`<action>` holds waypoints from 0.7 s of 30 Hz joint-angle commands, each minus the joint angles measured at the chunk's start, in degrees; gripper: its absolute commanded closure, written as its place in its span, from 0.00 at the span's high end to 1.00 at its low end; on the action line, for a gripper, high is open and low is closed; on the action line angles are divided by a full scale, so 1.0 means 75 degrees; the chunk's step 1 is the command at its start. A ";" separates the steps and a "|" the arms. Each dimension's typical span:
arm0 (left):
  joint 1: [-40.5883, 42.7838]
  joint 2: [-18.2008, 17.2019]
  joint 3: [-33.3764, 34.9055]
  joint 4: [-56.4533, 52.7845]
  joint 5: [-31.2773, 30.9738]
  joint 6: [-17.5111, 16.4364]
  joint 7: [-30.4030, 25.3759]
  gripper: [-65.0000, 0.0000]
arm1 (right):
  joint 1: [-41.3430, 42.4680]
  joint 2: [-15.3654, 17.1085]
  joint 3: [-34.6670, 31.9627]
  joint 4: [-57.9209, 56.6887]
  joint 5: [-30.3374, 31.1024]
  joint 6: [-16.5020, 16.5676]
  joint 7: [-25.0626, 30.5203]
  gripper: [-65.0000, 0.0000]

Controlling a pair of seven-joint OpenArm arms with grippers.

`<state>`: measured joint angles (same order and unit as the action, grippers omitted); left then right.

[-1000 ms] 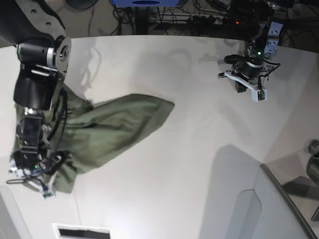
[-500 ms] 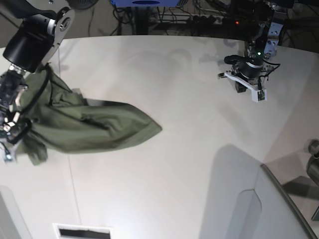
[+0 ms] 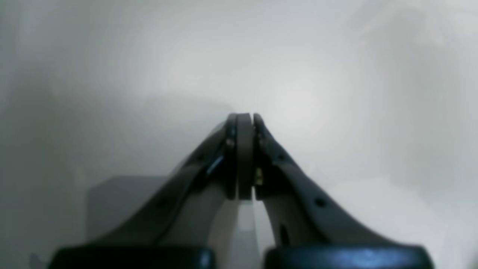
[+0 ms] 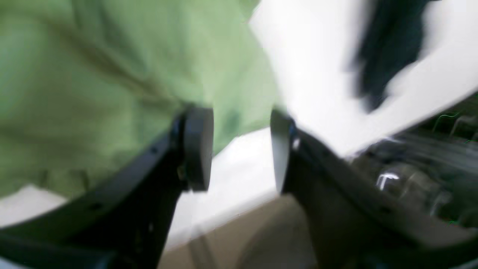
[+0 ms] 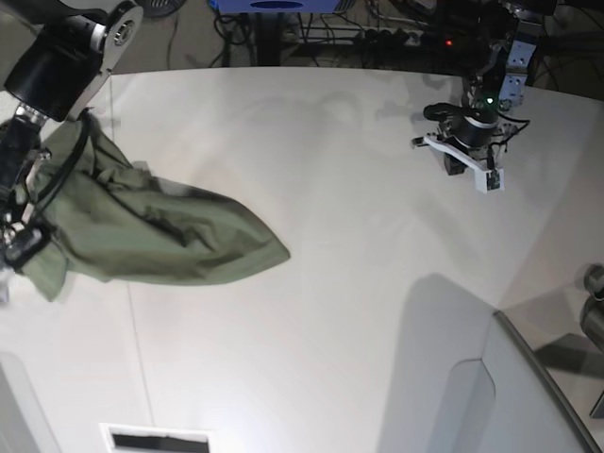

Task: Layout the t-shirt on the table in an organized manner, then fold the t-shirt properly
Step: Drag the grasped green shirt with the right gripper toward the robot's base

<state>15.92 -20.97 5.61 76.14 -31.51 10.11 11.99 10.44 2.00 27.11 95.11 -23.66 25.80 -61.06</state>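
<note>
Cloth of the crumpled olive-green cotton t-shirt (image 5: pixel 142 231) lies lengthways along the white bench's (image 5: pixel 359 283) left edge, beside the right gripper's (image 4: pixel 239 149) spread, empty fingers (image 4: pixel 199 147), well apart from the left gripper's (image 3: pixel 244 123) pressed-together fingers at the far right corner.

- We take this for a robotics lab: tangled cables (image 5: pixel 377 28) and electronics crowd the floor behind the white table (image 5: pixel 330 311).
- Two robot arms (image 5: pixel 66 66) work it.

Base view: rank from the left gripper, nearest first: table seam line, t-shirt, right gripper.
1. t-shirt, its tip reaching toward mid-table on the view's left.
2. table seam line, running down the table's left part.
3. right gripper, at the far left edge.

left gripper sits upper right.
</note>
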 commanded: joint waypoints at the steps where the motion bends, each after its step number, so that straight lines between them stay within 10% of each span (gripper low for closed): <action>1: 0.0004 -0.0070 -0.0027 0.0087 0.0010 -0.0006 -0.0057 0.00 | 0.0138 0.0067 -0.0444 0.0148 0.0113 0.0012 0.0293 0.38; 9: 0.0180 -0.0070 -0.0074 0.0146 0.0010 -0.0006 -0.0069 0.00 | 0.2482 0.0888 -0.2050 -0.5056 0.0078 -0.0105 0.2251 0.39; 15: 0.0333 -0.0105 -0.0097 0.0087 0.0010 -0.0006 -0.0092 0.00 | 0.4006 0.1615 -0.2015 -0.8596 0.0089 -0.1922 0.4349 0.44; 21: 0.0473 -0.0105 -0.0109 0.0087 0.0010 -0.0006 -0.0116 0.00 | 0.4393 0.1884 -0.1957 -1.0015 0.0113 -0.2157 0.5017 0.54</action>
<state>19.18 -21.19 4.91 76.55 -31.46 9.87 9.50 41.21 15.51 12.38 19.18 -22.70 10.02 -24.53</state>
